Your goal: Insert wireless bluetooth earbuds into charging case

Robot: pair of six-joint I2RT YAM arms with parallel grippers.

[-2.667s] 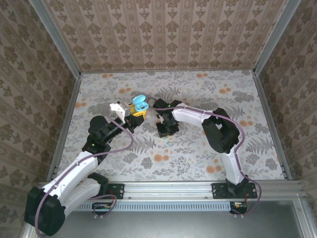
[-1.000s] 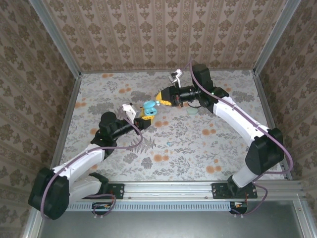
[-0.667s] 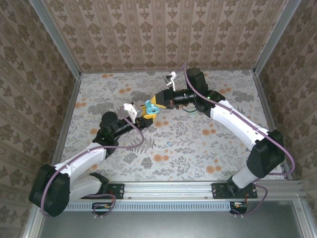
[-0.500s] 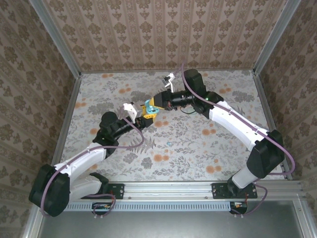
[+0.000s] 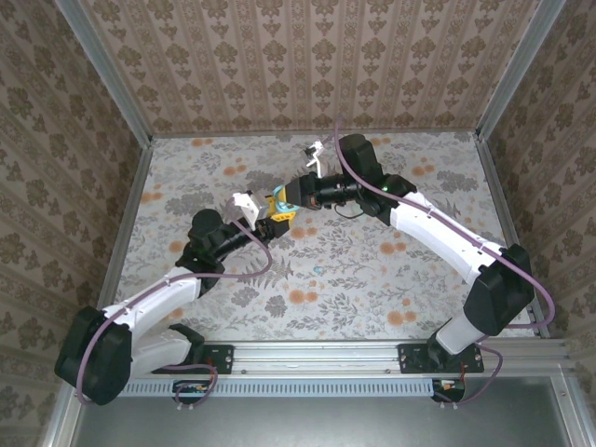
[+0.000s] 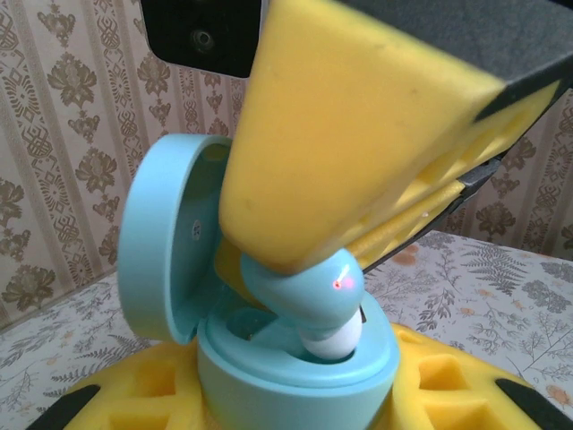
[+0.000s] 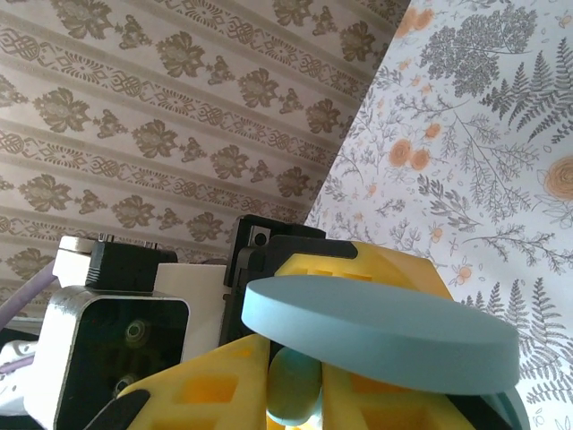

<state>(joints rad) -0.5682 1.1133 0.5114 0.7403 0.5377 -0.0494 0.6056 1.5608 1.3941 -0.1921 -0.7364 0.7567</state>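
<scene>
- Grip first: the right gripper is pinched partly closed on a teal earbud. The earbud's white tip points down, and a small red light glows on its side.
- The tip sits just inside the rim of the open charging case, over a well. The earbud's body is tilted and stands proud of the case, so it does not look seated.
- The left gripper is closed to a narrow gap on the base of the case, with a yellow pad on either side. It holds the case upright in the air, and the lid is swung back and standing open.
- From above, the two grippers meet tip to tip over the table, towards its back half.
- A tiny teal speck lies on the table nearer the arm bases, well apart from the case. It is too small to tell whether it is another earbud.
- Step in hand, as I judge it: seating this earbud in its well. It is at the point of entry and not yet home.
- The next move calls for a short, gentle press along the well's axis, with a slight straightening of the tilt. The left gripper should keep the case steady meanwhile.
- The right gripper should let go only once the earbud sits flush.
- The broad yellow pad crowds the lid and rim, so a careless push could twist the case in its hold or pop the earbud back out.
</scene>
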